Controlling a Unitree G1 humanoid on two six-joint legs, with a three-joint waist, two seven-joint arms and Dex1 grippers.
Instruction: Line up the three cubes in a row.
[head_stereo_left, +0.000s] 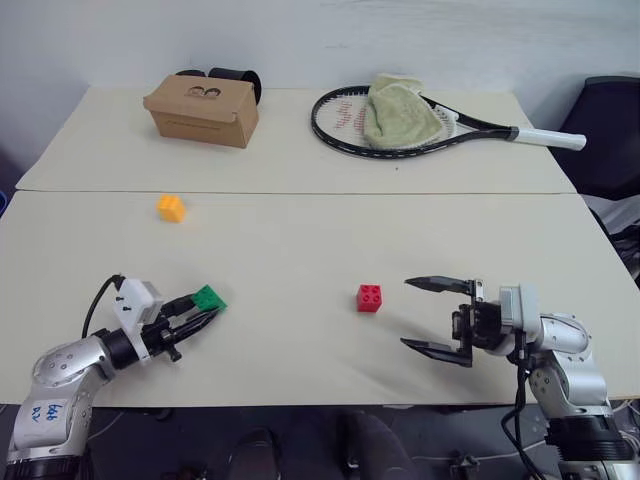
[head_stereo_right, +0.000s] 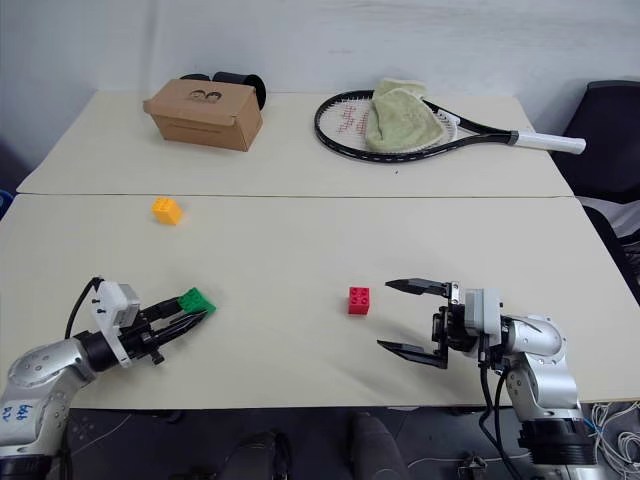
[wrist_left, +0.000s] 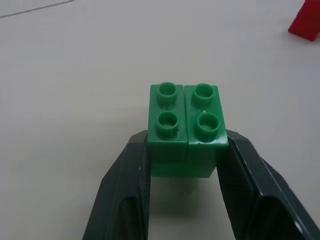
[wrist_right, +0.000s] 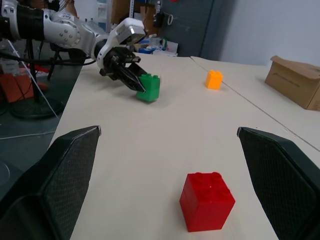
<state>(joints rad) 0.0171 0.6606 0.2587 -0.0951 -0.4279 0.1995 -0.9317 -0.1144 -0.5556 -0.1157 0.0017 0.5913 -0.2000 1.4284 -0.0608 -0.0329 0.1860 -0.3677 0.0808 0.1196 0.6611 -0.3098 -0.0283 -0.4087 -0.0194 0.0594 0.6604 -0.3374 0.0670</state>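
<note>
Green cube is sitting pinched between the black fingers of the left gripper, near the table's front left corner; the right gripper is gaping wide beside the red cube by the front edge, the orange-yellow cube lying toward the left edge
</note>
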